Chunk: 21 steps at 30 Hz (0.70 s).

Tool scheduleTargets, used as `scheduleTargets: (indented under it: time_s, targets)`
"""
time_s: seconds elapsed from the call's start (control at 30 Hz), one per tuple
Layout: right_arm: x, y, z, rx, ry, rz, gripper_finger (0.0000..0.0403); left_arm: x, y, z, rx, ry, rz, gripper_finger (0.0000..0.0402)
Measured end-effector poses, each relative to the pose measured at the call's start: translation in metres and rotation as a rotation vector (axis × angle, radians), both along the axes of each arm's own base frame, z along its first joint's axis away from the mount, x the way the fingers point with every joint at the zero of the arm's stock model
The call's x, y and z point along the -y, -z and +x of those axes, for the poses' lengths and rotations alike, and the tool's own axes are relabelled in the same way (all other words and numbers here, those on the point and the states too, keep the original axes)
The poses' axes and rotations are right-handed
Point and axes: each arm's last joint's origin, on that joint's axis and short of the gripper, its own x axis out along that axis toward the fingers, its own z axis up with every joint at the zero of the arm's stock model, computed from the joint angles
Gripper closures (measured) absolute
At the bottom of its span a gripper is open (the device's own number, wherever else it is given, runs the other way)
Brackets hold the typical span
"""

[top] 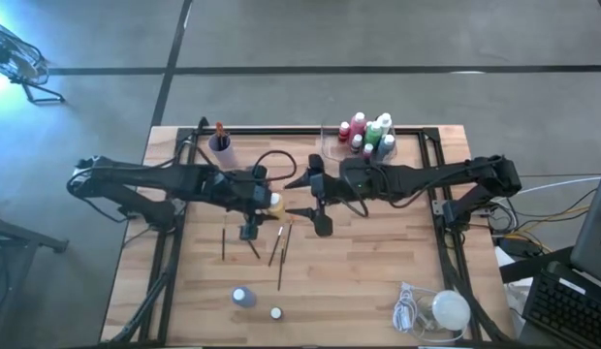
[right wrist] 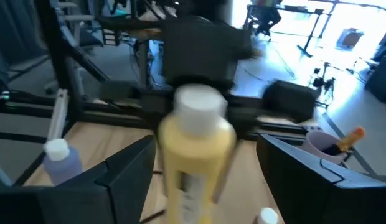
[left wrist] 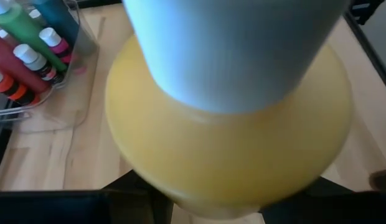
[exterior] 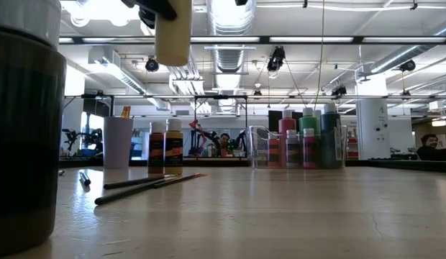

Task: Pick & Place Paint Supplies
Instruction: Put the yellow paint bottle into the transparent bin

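The yellow bottle filled the left wrist view, blurred, hiding the left gripper's fingers; the low view's top edge cropped it.

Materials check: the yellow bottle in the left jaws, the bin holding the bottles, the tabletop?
Yellow bottle: looks like opaque, matte plastic with a pale cap; smooth, rounded shoulder.
Bin: clear, glossy, probably hard plastic; the bottles show through its walls.
Tabletop: light wood, seemingly butcher-block, with visible plank strips and a low sheen.

Both arms reached toward the table's middle, tips nearly meeting. The left gripper was clamped tight on something, and the right gripper had its fingers spread wide.
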Motion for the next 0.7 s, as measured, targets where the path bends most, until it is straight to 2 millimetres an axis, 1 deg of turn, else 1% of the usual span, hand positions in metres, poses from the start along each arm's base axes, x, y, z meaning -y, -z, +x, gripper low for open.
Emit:
scheduleTargets:
  time_s: [0.13, 0.3, 0.5, 0.7]
  targets:
    - [-0.002, -0.001, 0.0, 0.009, -0.001, -0.002, 0.0125, -0.002, 0.001, 0.009, -0.004, -0.01, 0.006, 0.0225]
    - [-0.002, 0.0, 0.0, 0.004, 0.0, -0.004, 0.0139, -0.002, -0.002, 0.021, -0.003, 0.003, 0.016, 0.0225]
    - [-0.002, 0.0, 0.0, 0.003, 0.001, -0.008, 0.0155, -0.002, -0.001, 0.032, -0.038, 0.015, 0.028, 0.0225]
    - [-0.002, 0.003, -0.001, -0.025, 0.0, -0.014, 0.017, -0.001, -0.002, 0.037, -0.034, 0.021, 0.036, 0.0225]
